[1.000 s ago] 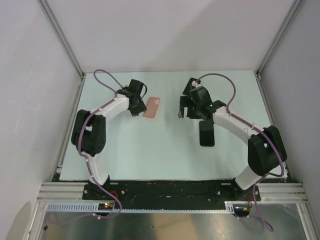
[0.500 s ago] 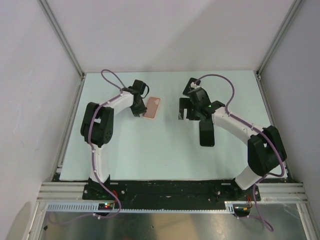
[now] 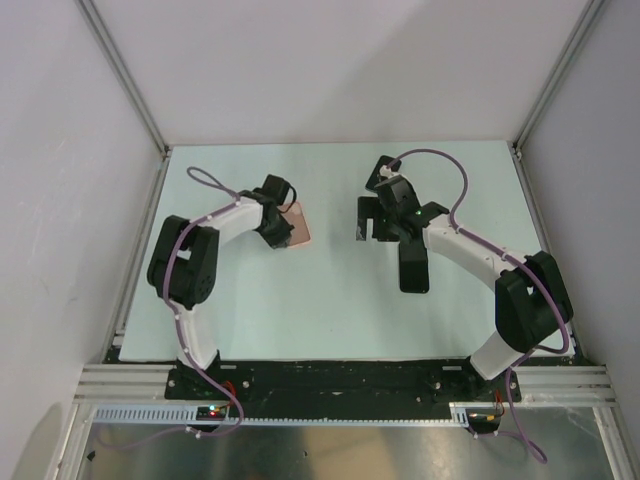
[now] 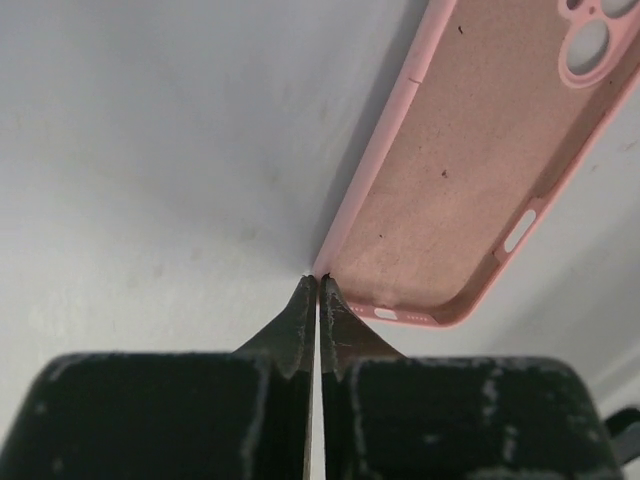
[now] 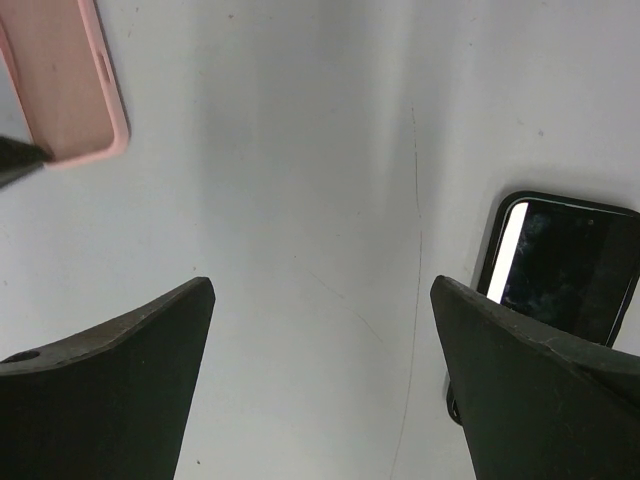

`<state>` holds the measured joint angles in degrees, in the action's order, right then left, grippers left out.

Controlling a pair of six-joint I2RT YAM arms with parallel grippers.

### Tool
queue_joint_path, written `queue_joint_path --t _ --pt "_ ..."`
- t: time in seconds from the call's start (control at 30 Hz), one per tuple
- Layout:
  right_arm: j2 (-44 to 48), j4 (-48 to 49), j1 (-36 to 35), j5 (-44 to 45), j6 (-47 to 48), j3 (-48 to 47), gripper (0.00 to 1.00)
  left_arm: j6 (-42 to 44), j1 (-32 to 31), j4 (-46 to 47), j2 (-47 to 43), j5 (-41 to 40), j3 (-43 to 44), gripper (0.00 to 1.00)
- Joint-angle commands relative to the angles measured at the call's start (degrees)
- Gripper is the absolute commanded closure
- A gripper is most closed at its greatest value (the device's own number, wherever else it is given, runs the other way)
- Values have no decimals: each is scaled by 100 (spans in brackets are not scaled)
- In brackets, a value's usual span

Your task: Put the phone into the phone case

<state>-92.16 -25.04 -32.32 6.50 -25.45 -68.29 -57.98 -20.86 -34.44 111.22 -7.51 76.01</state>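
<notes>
We logged left gripper (image 4: 318, 288) pinched fully closed, tips against pink phone case (image 4: 470, 150) corner; right gripper (image 5: 320, 330) gaped wide beside phone (image 5: 565, 265).

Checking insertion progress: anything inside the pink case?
Nothing visible: the pink case shows only bare lining. The phone lies apart on the table. The case's far end is out of the left wrist view.

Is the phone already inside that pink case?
No, empty. The pink case shows its bare inner lining; the phone lies apart on the table.
</notes>
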Motion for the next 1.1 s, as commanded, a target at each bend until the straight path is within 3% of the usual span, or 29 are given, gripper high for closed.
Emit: queue_joint_path --t 0.0,0.23,0.4,0.47,0.6,0.7,0.87,1.07 --pt "173 43 -64 94 1 -173 4 -1631 -461 -255 -843 -16 -487 100" --pt "239 65 -87 75 6 -91 4 -3308 -1237 -257 -1566 -276 -1340 100" --pt "204 80 -63 104 -9 -67 4 -3629 -1569 -258 -1592 -306 -1532 96" --pt "182 127 -22 136 -45 -63 4 -3595 -1666 -242 -1543 -263 -1533 81" --pt "31 270 151 246 -242 -153 3 -3134 -1718 -193 -1578 -182 -1483 38" --pt "-244 510 328 391 -461 -369 3 -2481 -1696 -164 -1825 -188 -1408 19" --pt "-1433 390 606 898 -695 -1535 3 -1027 -1332 -168 -2308 86 -1332 6" --pt "-3163 -526 812 1300 -836 -3852 4 277 -830 -216 -3194 377 -1640 1"
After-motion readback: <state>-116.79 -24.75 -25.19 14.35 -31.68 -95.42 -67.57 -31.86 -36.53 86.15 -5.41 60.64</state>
